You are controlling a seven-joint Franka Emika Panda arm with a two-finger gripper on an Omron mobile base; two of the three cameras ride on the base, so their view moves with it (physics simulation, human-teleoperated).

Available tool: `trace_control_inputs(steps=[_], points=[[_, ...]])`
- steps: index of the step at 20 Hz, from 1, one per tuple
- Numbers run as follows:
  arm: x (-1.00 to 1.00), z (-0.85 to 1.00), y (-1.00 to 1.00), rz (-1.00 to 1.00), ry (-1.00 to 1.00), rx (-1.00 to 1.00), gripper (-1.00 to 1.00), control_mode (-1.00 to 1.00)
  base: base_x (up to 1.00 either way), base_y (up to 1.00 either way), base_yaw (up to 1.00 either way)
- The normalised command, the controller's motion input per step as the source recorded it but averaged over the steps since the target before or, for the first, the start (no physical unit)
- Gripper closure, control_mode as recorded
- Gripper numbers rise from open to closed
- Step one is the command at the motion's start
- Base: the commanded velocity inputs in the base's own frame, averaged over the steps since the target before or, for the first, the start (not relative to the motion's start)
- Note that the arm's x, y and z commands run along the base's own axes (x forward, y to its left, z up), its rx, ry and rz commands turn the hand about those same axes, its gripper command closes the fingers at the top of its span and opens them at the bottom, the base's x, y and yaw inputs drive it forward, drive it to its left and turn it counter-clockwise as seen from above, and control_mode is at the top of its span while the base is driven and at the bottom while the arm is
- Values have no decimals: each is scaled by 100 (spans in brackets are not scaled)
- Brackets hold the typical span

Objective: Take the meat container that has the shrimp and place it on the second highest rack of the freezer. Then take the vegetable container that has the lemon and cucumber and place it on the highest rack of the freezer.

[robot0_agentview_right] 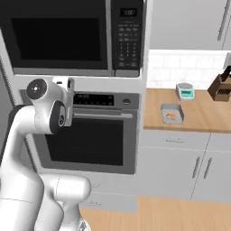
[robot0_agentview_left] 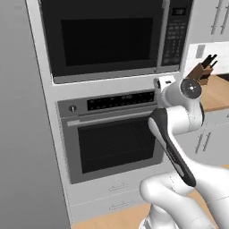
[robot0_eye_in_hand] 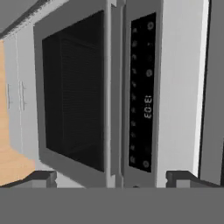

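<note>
A tall grey wall (robot0_agentview_left: 22, 134) fills the left side of the left base view, and it may be the side of the freezer, but that is hard to tell from here. Next to it stands a big oven (robot0_agentview_left: 114, 134) with a dark glass door, and a black microwave (robot0_agentview_left: 107, 36) sits right above it. The white robot arm (robot0_agentview_left: 179, 147) bends up in front of the oven. To the right of the oven is a wooden worktop (robot0_agentview_right: 198, 113) with grey cupboard doors (robot0_agentview_right: 189, 167) under it. A brown knife block (robot0_agentview_right: 219, 88) stands at the far right of the worktop, near the tiled wall. A small white kitchen scale (robot0_agentview_right: 184, 91) sits by the wall too. The meat container (robot0_agentview_right: 172, 113) lies flat on the worktop just in front of the scale, a little way from the oven. It is a small clear box with something orange inside, which looks like the shrimp. Its long side runs from the wall toward the front edge of the worktop. The gripper (robot0_eye_in_hand: 112, 181) faces the oven door and the clock panel in the hand view. The jaws are wide apart and hold nothing.
</note>
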Motion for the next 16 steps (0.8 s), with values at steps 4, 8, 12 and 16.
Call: trace_control_inputs(steps=[4, 8, 12, 16], points=[[0, 0, 0, 0, 0, 0, -100, 100, 14, -100, -10], [0, 0, 0, 0, 0, 0, -100, 100, 25, -100, 0], [0, 0, 0, 0, 0, 0, -100, 100, 36, -100, 8], [0, 0, 0, 0, 0, 0, -100, 100, 49, -79, 17]])
